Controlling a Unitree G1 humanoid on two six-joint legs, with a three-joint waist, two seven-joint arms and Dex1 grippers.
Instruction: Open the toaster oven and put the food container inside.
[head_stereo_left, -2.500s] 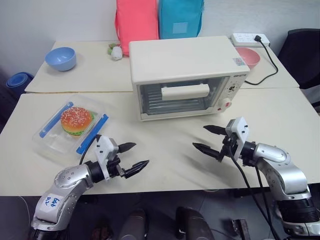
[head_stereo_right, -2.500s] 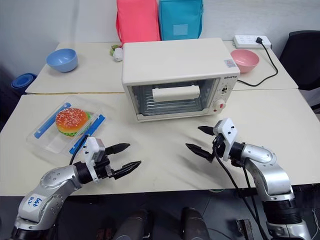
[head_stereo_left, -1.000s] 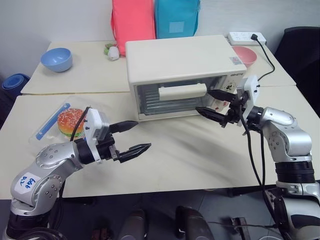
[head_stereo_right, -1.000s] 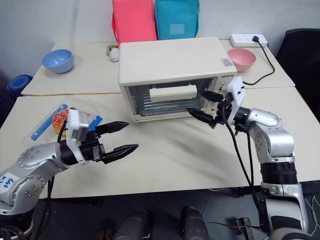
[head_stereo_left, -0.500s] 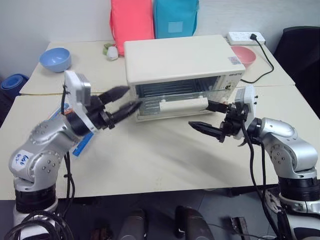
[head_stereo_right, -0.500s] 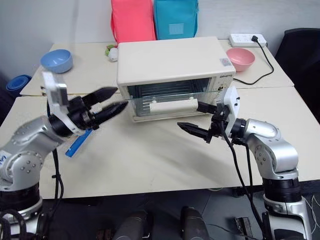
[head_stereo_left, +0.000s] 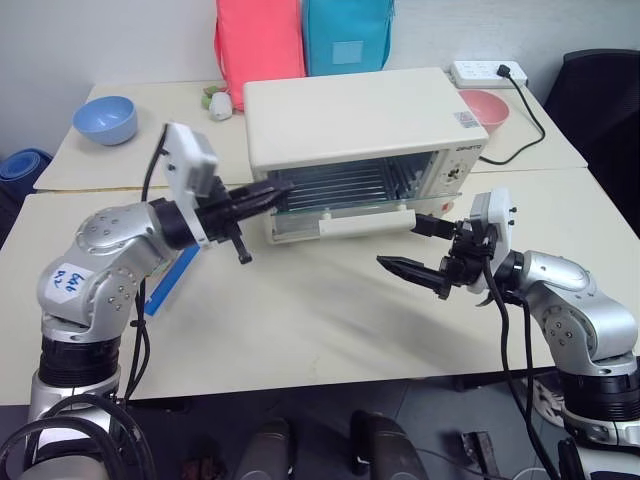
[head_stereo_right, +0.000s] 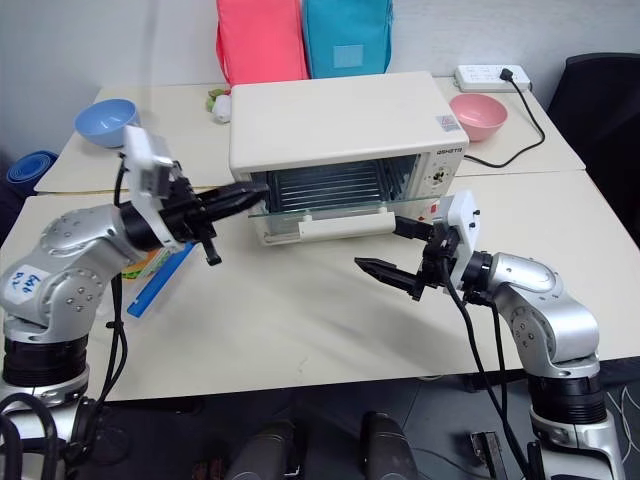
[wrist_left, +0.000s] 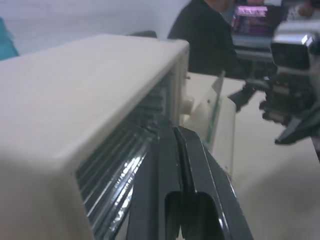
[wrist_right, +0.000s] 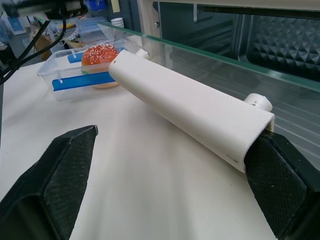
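Left fingers (wrist_left: 200, 165) pressed together, right fingers (wrist_right: 280, 180) spread wide | cream oven (head_stereo_right: 340, 125) with glass door (head_stereo_right: 330, 205) dropped partway | clear box (wrist_right: 75, 75) held a burger (wrist_right: 100, 55)

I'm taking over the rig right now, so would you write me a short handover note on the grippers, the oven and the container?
Left gripper: shut, empty, tips at the left top corner of the toaster oven opening.
Right gripper: open, empty, just in front of the door handle.
Oven door: swung partway down.
Food container: closed, on the table left of the oven, burger inside.
Under way: door opening.
Left: pick up the container, place it inside.
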